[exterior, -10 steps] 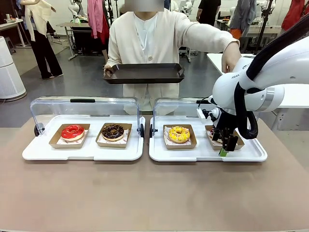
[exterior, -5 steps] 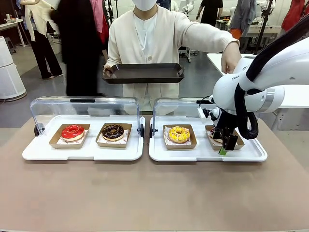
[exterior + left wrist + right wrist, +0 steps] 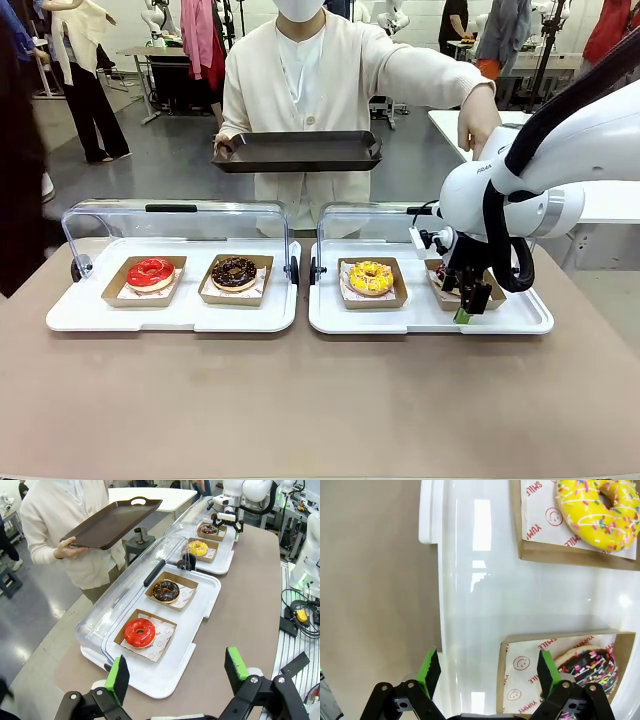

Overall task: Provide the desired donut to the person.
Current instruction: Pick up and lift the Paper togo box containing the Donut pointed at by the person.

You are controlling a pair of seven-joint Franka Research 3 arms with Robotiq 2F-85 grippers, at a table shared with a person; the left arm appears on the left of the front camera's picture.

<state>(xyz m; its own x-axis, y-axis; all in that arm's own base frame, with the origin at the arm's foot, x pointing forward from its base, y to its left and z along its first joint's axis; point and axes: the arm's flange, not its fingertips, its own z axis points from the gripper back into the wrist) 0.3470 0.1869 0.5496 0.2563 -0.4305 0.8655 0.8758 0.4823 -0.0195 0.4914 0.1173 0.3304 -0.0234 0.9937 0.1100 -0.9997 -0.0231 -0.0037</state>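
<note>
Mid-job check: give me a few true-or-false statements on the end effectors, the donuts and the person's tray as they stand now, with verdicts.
1. The right end effector is open, close to the sprinkled chocolate donut. True.
2. The yellow donut lies in the left white tray. False: it lies in the right white tray.
3. The person holds a dark tray. True.
4. The left end effector grips the red donut. False: it is open and empty, and the red donut sits in its box.

Clear lids (image 3: pixel 175 222) (tipped back) wall the white trays' (image 3: pixel 170 320) far side; the near side is open
</note>
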